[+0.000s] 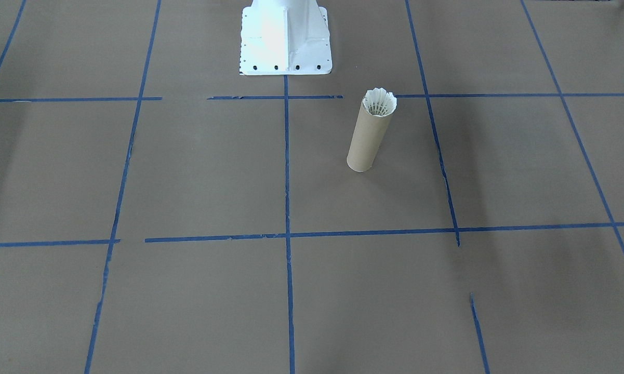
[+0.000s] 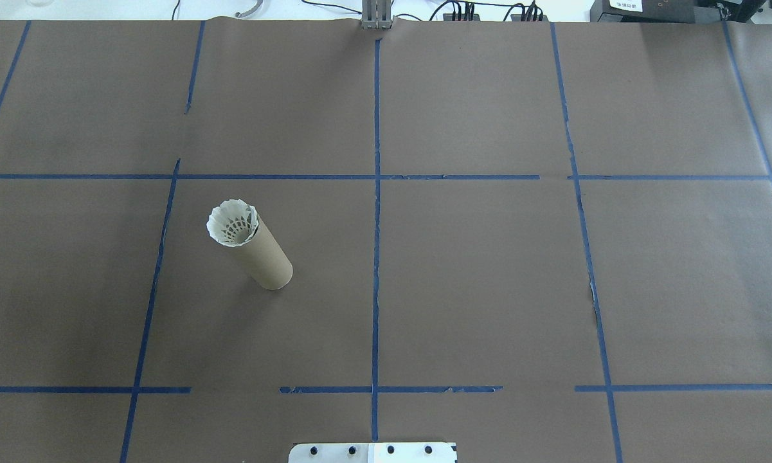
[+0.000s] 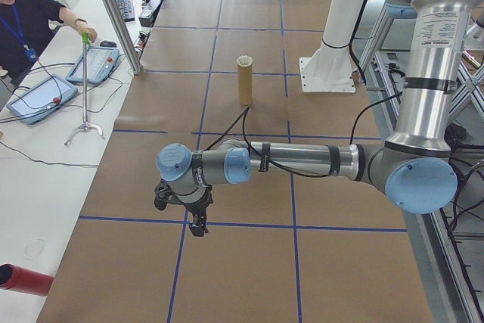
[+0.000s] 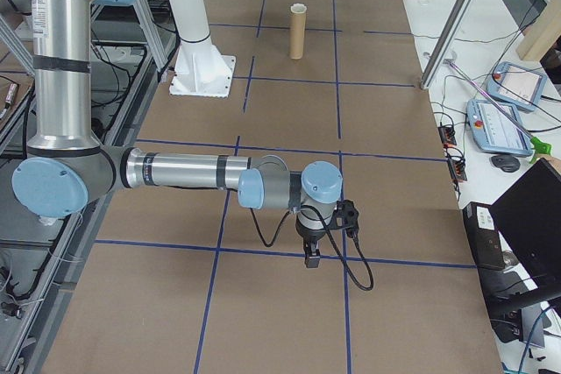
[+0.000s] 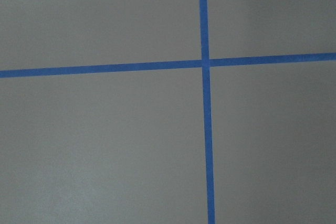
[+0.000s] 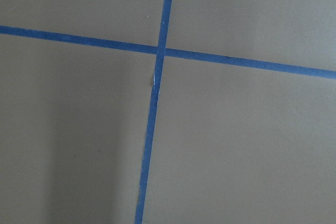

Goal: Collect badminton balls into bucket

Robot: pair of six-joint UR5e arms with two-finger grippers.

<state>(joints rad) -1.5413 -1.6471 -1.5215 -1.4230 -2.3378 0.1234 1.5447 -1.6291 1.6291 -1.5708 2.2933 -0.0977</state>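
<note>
Both grey two-finger grippers, left (image 3: 198,226) and right (image 4: 312,257), grip state unreadable, hang far from the upright brown cardboard tube (image 2: 261,253) holding the white feathered shuttlecock (image 2: 232,222), nearer the left arm.

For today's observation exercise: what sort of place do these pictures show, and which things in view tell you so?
Probably a robotics lab or test cell. A table covered in brown paper is taped into a blue grid, two robot arms reach over it, and a person sits at a side bench with control tablets.

Left pincer (image 3: 198,221) and right pincer (image 4: 311,256) point downward on outstretched arms; jaw state unclear.
</note>
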